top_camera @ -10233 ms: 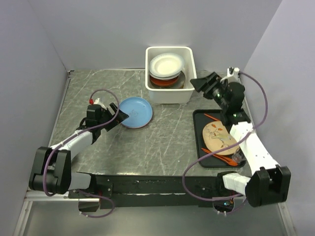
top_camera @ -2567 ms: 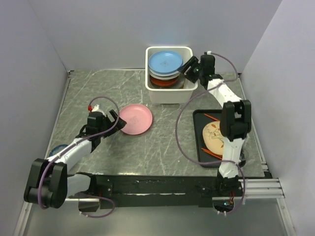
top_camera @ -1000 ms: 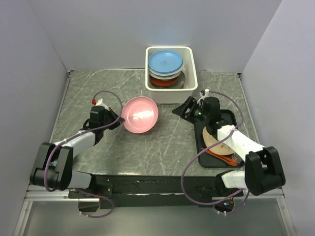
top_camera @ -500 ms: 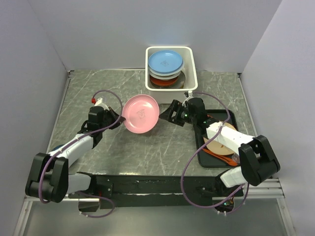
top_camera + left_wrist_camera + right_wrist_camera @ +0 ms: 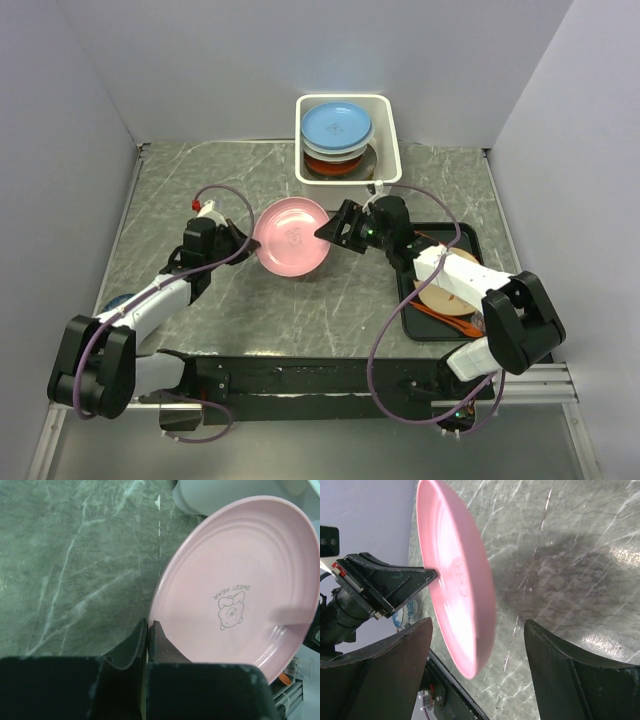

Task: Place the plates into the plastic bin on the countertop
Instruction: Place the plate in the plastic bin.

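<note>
We see white-shelled, black-jointed arms (image 5: 150,297); a purple cable (image 5: 215,192) loops behind the black left gripper (image 5: 247,242), another behind the right gripper (image 5: 328,228).

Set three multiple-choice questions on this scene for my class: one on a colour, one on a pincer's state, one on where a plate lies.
1. The plate gripped by the left pincer is:
A. green
B. pink
C. white

2. The right pincer is:
A. open, with a finger on each side of that plate's rim
B. shut on the plate
C. out of view

3. The pale blue plate lies:
A. in the left pincer
B. in the right pincer
C. uppermost in the plastic bin

Answers:
1 B: the left wrist view shows a pink plate pinched at its rim.
2 A: the right wrist view shows both fingers wide apart around the rim.
3 C: the top view shows it above the other plates in the bin.
</note>
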You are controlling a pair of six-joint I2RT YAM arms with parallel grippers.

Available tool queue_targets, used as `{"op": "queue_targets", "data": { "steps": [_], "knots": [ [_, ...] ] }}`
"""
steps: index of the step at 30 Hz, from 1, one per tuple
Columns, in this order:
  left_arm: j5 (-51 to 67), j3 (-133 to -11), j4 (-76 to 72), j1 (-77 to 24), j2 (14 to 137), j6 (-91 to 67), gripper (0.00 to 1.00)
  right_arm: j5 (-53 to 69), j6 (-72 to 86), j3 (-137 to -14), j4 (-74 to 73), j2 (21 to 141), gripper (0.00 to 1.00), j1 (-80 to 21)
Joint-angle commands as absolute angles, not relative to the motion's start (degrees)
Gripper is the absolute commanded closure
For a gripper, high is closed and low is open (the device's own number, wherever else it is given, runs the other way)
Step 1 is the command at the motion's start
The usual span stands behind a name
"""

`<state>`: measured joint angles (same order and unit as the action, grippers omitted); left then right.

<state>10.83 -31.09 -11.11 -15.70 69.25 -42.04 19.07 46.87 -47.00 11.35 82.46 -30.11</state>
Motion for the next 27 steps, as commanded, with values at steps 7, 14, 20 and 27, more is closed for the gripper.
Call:
{"op": "queue_targets", "data": {
  "steps": [7,14,20,27],
  "knots": [
    [15.9,-33.0,-15.5,-16.3,68.2,-42.1,0.99,21.3,49.7,-47.2,18.8,84.1,0.23,-30.2],
    [15.8,-33.0,-15.2,-16.9,67.9,-41.9,0.99,23.4,50.8,-46.8,21.5,85.9,1.00,-30.2],
    [13.0,-33.1,-13.1,-16.9,65.7,-41.3,0.78,21.5,49.3,-47.7,18.6,84.7,1.00,-30.2],
    [5.3,-33.7,-7.0,-16.9,61.3,-40.7,0.12,18.8,46.9,-50.1,14.0,82.9,1.00,-30.1]
  ]
}}
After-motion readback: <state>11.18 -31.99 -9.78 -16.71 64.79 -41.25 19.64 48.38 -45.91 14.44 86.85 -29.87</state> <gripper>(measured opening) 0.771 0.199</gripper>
